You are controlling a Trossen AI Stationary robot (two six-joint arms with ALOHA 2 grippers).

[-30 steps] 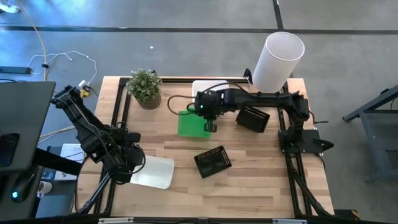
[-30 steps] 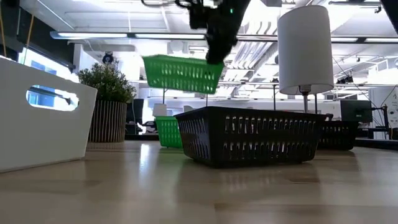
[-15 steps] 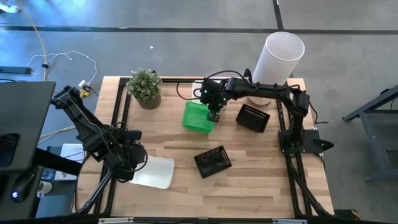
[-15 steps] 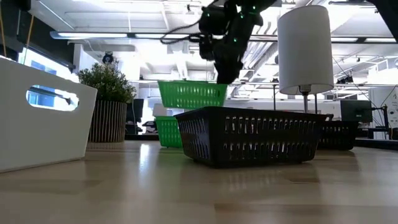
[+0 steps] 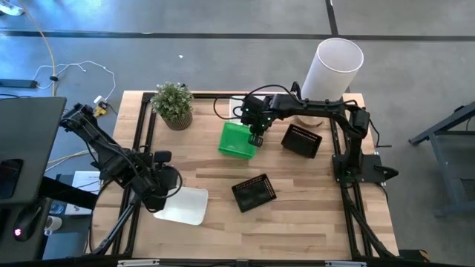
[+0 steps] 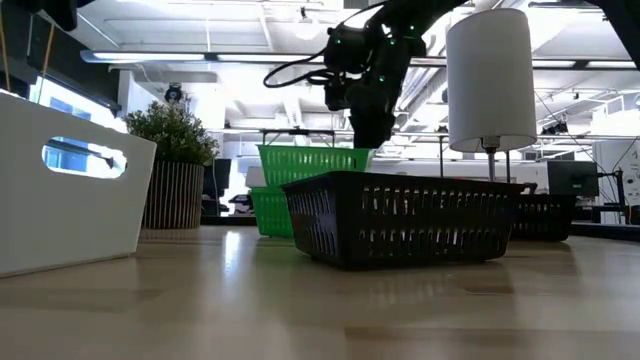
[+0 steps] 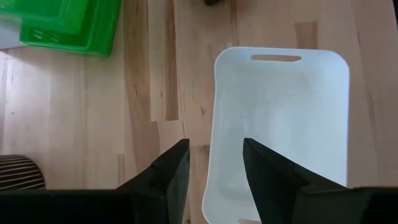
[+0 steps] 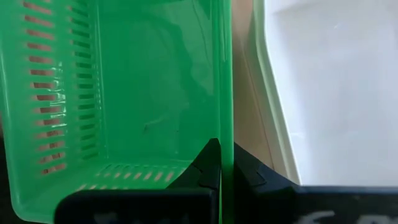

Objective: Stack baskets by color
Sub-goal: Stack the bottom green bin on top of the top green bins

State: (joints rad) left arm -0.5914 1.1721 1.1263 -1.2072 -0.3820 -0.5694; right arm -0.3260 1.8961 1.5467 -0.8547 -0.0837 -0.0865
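Right pincer (image 5: 254, 139) is clenched on the rim of a green basket (image 5: 237, 140), which hangs tilted over a second green basket (image 6: 270, 211) at the back of the counter (image 5: 297, 215), beside a white basket (image 8: 329, 87). We judge the step to be nesting: we should level the basket, line up the rims, lower gently, then release. Left pincer (image 7: 214, 165) waits released above another white basket (image 7: 280, 124) near the front, away from the black baskets (image 5: 254, 192).

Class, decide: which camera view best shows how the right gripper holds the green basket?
The right wrist view: the right gripper is shut on the green basket rim. The high view shows it small; the low view shows its side; the left wrist view catches a corner.
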